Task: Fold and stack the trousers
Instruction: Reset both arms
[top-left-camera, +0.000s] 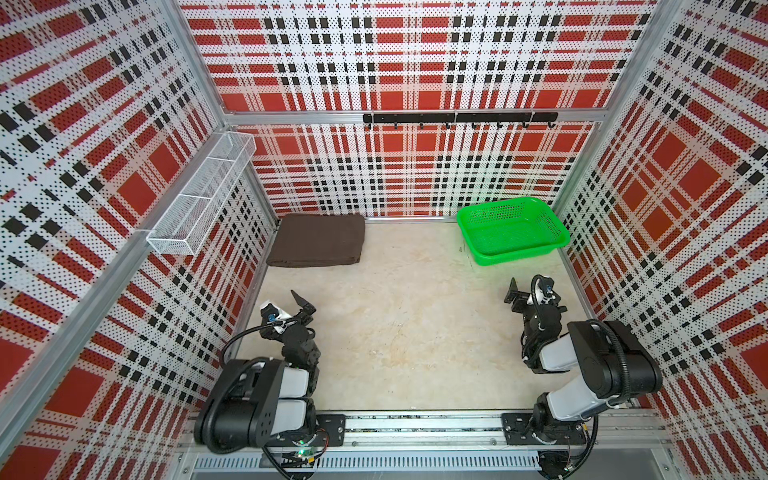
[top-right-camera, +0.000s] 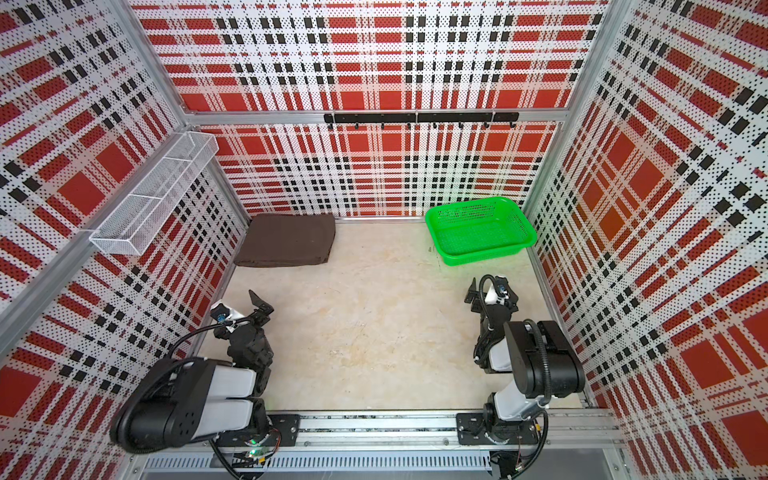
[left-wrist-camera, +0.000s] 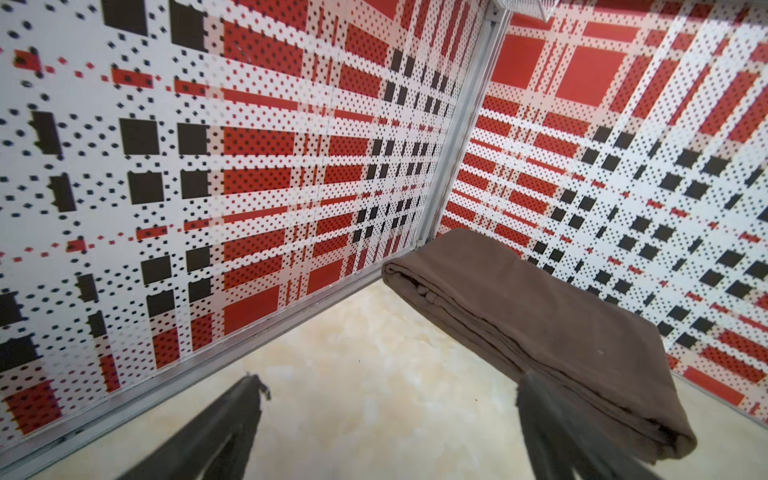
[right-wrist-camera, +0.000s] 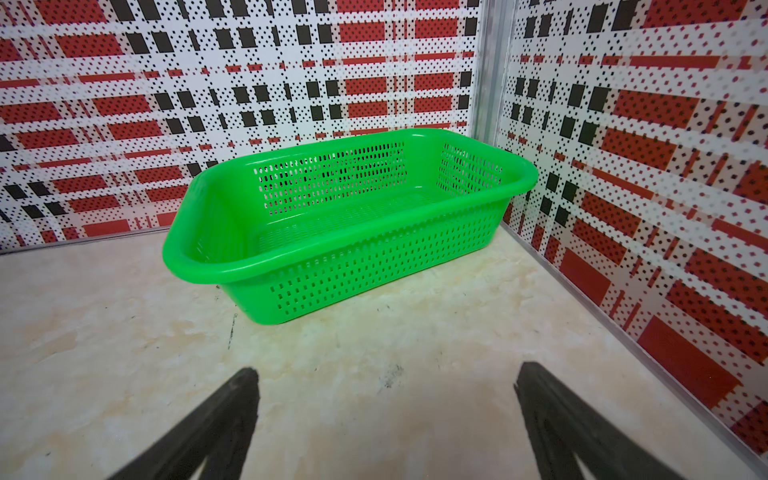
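Note:
The trousers (top-left-camera: 318, 240) (top-right-camera: 286, 239) lie folded into a flat dark brown rectangle in the far left corner of the table, against both walls. The left wrist view shows their layered folded edge (left-wrist-camera: 540, 316) facing me. My left gripper (top-left-camera: 300, 305) (left-wrist-camera: 388, 380) hovers open over bare table a short way in front of them, with nothing between its fingers; one fingertip (left-wrist-camera: 530, 386) overlaps the cloth's near edge in that view. On the right side my right gripper (top-left-camera: 528, 291) (right-wrist-camera: 386, 370) is open and empty too, pointed at the green basket.
The green perforated basket (top-left-camera: 519, 255) (top-right-camera: 486, 255) (right-wrist-camera: 332, 257) stands empty in the far right corner. A white wire shelf (top-left-camera: 203, 195) juts from the left wall above the trousers. A black hook rail (top-left-camera: 459, 117) runs along the back wall. Plaid walls enclose the beige table (top-left-camera: 415, 324).

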